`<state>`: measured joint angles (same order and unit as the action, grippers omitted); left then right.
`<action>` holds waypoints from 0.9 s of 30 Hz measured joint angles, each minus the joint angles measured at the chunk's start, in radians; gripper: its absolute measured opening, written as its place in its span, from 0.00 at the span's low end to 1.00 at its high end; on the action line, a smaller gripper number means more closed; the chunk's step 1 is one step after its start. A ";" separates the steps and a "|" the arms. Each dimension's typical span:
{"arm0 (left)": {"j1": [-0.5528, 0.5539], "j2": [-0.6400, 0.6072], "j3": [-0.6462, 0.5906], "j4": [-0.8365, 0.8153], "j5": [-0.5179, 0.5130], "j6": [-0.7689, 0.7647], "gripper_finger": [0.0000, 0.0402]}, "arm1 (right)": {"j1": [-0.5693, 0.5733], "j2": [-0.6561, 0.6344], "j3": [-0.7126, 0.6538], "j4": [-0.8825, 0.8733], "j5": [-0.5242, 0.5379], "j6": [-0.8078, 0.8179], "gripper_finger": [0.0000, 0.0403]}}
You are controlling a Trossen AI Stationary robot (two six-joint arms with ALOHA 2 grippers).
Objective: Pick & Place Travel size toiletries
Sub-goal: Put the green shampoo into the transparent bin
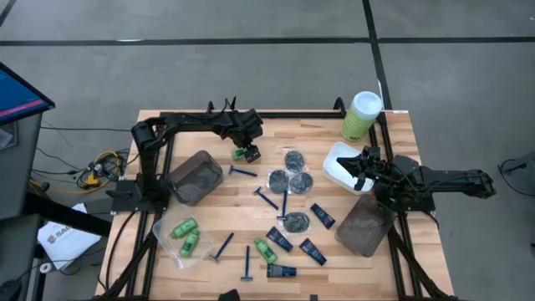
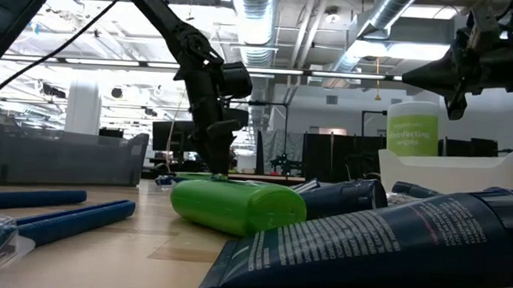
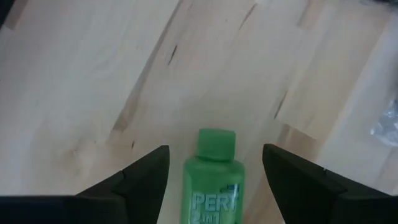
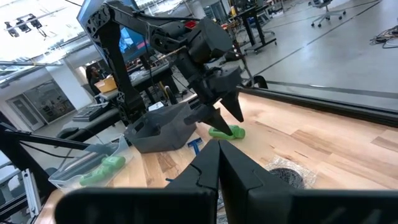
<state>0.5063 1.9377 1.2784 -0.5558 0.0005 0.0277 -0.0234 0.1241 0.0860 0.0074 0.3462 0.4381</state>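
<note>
Picking step in hand, by the look of it: left gripper (image 1: pixel 245 151) lowered over a green Pert bottle (image 3: pixel 212 177) near the counter's (image 1: pixel 326 130) far edge, just beyond the smoky tub (image 1: pixel 196 177). Jaws spread wide, one finger on each side of the bottle, neither touching it in the left wrist view; bottle lying flat on the wood, cap pointing away from the wrist. Next move, judged from this: closing squarely on the bottle's body, then lifting and carrying it to a container, probably the clear tub (image 1: pixel 167 247) at the near left, already holding two green bottles (image 1: pixel 187 236). Destination not certain from these views. Slippery rounded plastic, so a centred pinch needed to keep it from squirting out.

Left arm reaching from its base at the left edge, elbow folded, wrist pitched steeply down, fingertips close to the wood. Right gripper (image 1: pixel 361 165) raised over the white tub (image 1: pixel 336 155) at the right side, jaws pressed together and empty, waiting.

Still loose on the counter: blue razors (image 1: pixel 267 198), dark round discs in clear wrappers, dark-blue tubes (image 1: pixel 323 216), and another green bottle (image 1: pixel 265 249) toward the near edge.
</note>
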 joint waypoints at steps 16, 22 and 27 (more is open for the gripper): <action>-0.003 0.067 0.011 -0.018 -0.002 0.040 0.47 | 0.001 0.000 0.000 -0.001 0.000 0.034 0.00; -0.003 0.065 0.010 -0.020 0.000 0.040 0.38 | 0.001 0.000 0.000 -0.001 0.000 0.034 0.00; -0.007 0.065 0.010 -0.021 -0.011 0.038 0.41 | 0.001 0.000 0.000 -0.001 0.000 0.034 0.00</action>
<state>0.4988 2.0026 1.2881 -0.5766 -0.0109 0.0661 -0.0219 0.1241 0.0860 0.0067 0.3458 0.4721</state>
